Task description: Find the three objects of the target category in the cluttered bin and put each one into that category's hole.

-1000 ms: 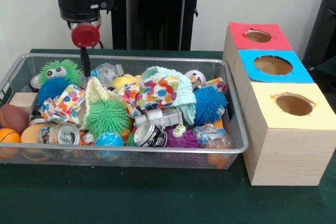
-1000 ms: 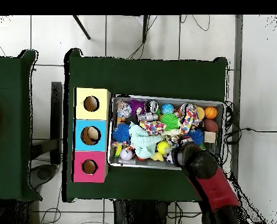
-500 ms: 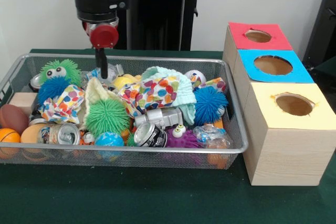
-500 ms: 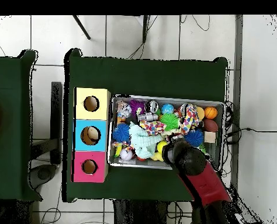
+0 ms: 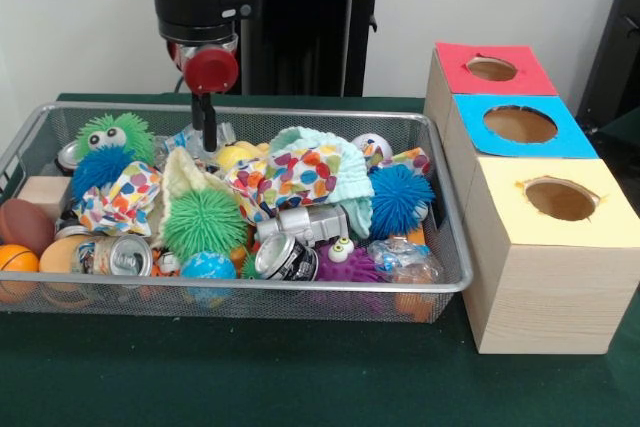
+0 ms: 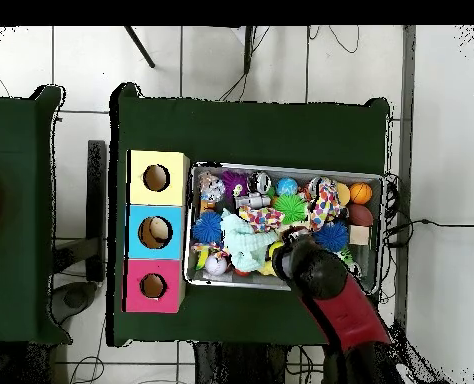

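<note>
- Front view shows the gripper (image 5: pixel 208 135) hanging low over the far side of the wire bin (image 5: pixel 300 294), its dark tip reaching down just left of the yellow toy (image 5: pixel 236 156) and beside a clear crinkled ball (image 5: pixel 186 139); I cannot tell whether its fingers are spread or closed.
- Nothing is seen held in it.
- Two crushed cans lie at the bin's near side, well apart from the gripper: one can (image 5: pixel 122 256) near the front left, the other can (image 5: pixel 287 258) near the front middle.
- A green spiky ball (image 5: pixel 204 221) sits between the gripper and those cans.
- Three boxes stand just beside the bin, each with a round hole: the red box (image 5: pixel 492 69), the blue box (image 5: pixel 520 125), the yellow box (image 5: pixel 560 201).
- Overhead, the red arm (image 6: pixel 343 310) covers the bin's edge nearest the robot's base.
</note>
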Robot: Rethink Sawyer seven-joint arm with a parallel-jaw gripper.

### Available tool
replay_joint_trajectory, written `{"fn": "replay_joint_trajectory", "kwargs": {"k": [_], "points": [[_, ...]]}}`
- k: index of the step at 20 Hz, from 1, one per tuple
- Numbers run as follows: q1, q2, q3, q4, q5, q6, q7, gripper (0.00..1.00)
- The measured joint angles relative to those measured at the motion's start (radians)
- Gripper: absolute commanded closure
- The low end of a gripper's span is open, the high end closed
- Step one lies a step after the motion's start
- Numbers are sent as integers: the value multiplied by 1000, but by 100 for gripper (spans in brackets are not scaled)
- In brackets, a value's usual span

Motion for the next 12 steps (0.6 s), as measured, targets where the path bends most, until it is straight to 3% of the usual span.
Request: {"fn": "replay_joint_trajectory", "kwargs": {"k": [12], "points": [[-35, -49, -29, 0, 0, 40, 0, 0]]}}
